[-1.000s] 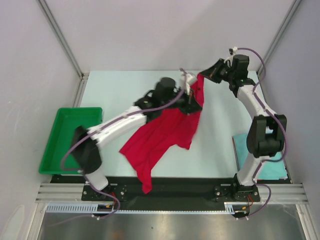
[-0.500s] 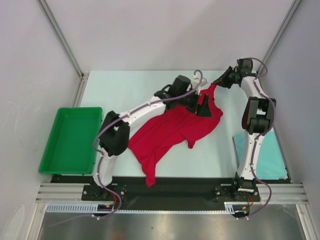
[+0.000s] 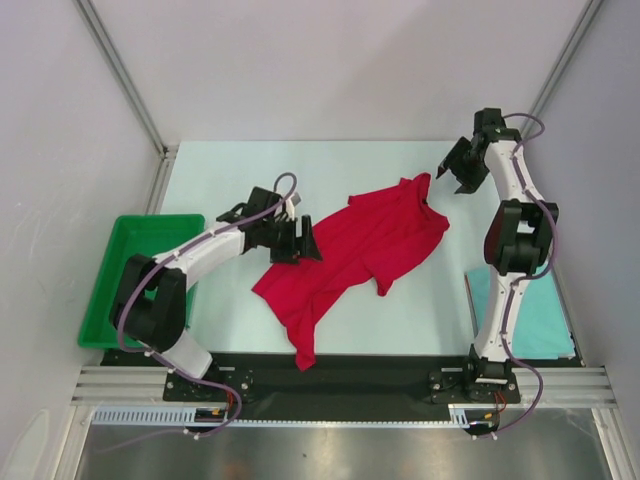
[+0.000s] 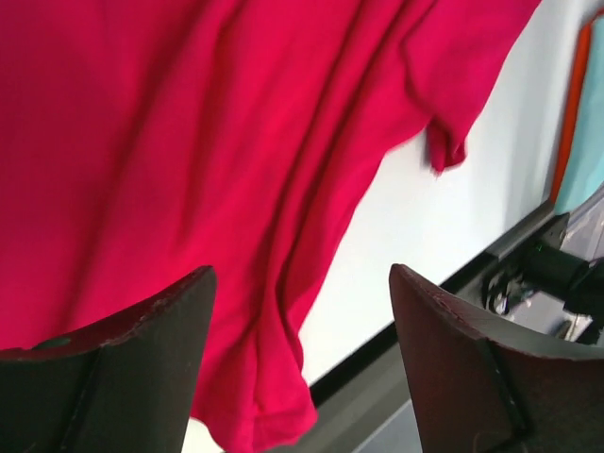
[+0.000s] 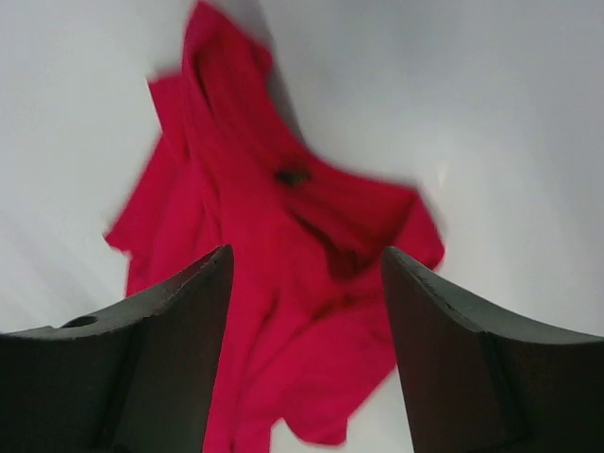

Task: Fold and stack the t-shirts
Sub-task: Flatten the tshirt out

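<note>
Pale tabletop [image 3: 230,175] between blank white walls now carries the whole red t-shirt [image 3: 365,240], which a second ago I was holding up off the surface between my two arms. I have let go on both sides. My left gripper [image 4: 300,283] has its jaws wide apart with nothing between them, and it has drawn back to the cloth's left edge, looking down on the folds. My right gripper [image 5: 307,269] is spread just as empty and has pulled away to the far right, just past the collar end. The shirt lies slanted across the middle, rumpled, with one narrow tail reaching toward the near edge and a sleeve sticking out on the right. I judge the laying-out only half done: it needs smoothing before any fold will hold. The folded teal t-shirt [image 3: 550,320] waits at the near right beside my right arm's base, well apart from the red one, so stacking is still ahead.
</note>
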Robot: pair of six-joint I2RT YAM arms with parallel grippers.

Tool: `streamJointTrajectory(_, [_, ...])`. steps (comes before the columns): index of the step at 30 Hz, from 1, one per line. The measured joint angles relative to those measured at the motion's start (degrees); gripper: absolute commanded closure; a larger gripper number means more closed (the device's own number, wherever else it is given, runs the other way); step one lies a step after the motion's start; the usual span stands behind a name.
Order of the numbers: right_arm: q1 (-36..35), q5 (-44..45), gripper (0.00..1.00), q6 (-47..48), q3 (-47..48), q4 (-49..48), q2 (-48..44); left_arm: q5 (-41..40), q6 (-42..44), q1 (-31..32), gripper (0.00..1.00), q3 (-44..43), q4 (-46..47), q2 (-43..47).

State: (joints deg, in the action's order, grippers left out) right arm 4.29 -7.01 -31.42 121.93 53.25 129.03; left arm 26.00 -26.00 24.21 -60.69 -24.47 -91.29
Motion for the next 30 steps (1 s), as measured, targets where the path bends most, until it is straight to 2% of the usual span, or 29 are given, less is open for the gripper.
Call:
streamJointTrajectory(2, [-2.08,1.62,0.31,0.35,-6.95,0.79,-6.14,0.31,-1.44,0.76,0.2,3.02,0.02,1.03])
streamJointTrajectory(4, [-5.31,2.69,0.31,0.68,-14.84,0.74,-13.31,0.22,-3.39,1.18,0.15,6.25,0.7,2.27])
streamJointTrajectory(7, [-14.03,3.21,0.34,0.83,-27.78,-1.03,-26.03,0.04,-5.53,0.22,0.15,9.01,1.29,1.9])
streamJointTrajectory(10, [-24.15,2.43,0.38,-0.48,-39.76,-5.6,-37.24,0.17,-6.1,-3.13,0.15,9.4,2.32,-2.69])
streamJointTrajectory(12, [-28.79,1.29,0.46,-2.38,-48.11,-8.39,-43.78,2.4,-6.97,-5.62,0.15,8.55,1.99,-5.29])
streamJointTrajectory(13, [-30.08,0.81,0.5,-3.54,-51.78,-9.2,-46.31,2.84,-6.95,-6.4,0.15,7.63,1.42,-6.05])
streamJointTrajectory(17, [-31.17,0.5,0.57,-7.85,-61.72,-11.8,-50.18,3.23,-6.34,-7.91,0.14,2.43,-2.16,-10.34])
streamJointTrajectory(23, [-30.97,1.88,0.56,-9.81,-62.53,-12.92,-48.68,6.75,-5.86,-11.08,0.15,-7.58,-8.9,-18.71])
streamJointTrajectory(30, [-29.0,3.28,0.53,-11.91,-48.85,-13.53,-34.07,6.27,-4.94,-15.43,0.15,-27.61,-13.31,-31.43])
